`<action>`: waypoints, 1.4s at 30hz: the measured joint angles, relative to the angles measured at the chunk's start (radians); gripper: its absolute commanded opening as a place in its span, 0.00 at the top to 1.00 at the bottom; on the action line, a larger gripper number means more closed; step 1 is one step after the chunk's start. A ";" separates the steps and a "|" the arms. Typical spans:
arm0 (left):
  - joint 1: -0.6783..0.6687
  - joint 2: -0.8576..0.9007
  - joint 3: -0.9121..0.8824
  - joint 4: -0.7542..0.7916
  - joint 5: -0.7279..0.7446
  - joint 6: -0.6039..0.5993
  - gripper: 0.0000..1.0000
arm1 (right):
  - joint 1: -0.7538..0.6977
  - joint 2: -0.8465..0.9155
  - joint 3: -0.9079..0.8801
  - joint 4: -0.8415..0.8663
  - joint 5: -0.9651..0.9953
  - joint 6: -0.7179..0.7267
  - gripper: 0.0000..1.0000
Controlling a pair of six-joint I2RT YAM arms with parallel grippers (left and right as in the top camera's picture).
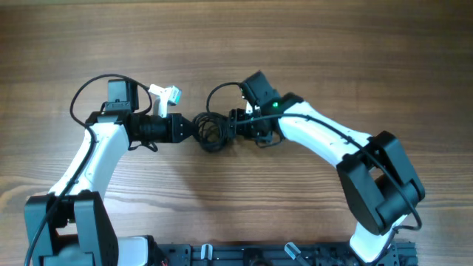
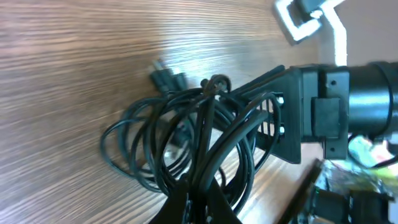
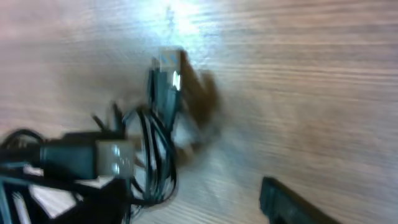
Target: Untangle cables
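The cables (image 1: pixel 211 133) are a bunch of thin black loops held up off the wooden table between my two grippers. My left gripper (image 1: pixel 194 127) is at the bunch's left side. In the left wrist view its jaws (image 2: pixel 202 196) are shut on several strands of the cables (image 2: pixel 180 134), and a small plug (image 2: pixel 165 78) lies at the far side. My right gripper (image 1: pixel 235 127) is at the bunch's right side. In the blurred right wrist view its fingers (image 3: pixel 186 211) stand wide apart, with cable loops (image 3: pixel 155 149) and metal plugs (image 3: pixel 169 65) by the left finger.
The table (image 1: pixel 332 59) is bare brown wood. A small white and teal part (image 1: pixel 166 94) sticks out from the left arm just behind the bunch. The right arm's own thicker wire loops above the bunch (image 1: pixel 218 92). A dark rail (image 1: pixel 259 255) runs along the front edge.
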 measured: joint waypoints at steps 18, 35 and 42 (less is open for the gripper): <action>0.046 0.000 0.000 0.003 -0.204 -0.176 0.96 | 0.016 0.000 -0.092 0.190 0.037 0.029 0.82; 0.046 0.000 0.000 -0.001 -0.306 -0.232 0.00 | 0.016 0.000 -0.092 0.200 0.039 0.053 0.72; 0.033 0.000 0.000 0.007 -0.302 -0.232 0.00 | 0.050 0.000 -0.092 0.238 0.039 0.067 0.84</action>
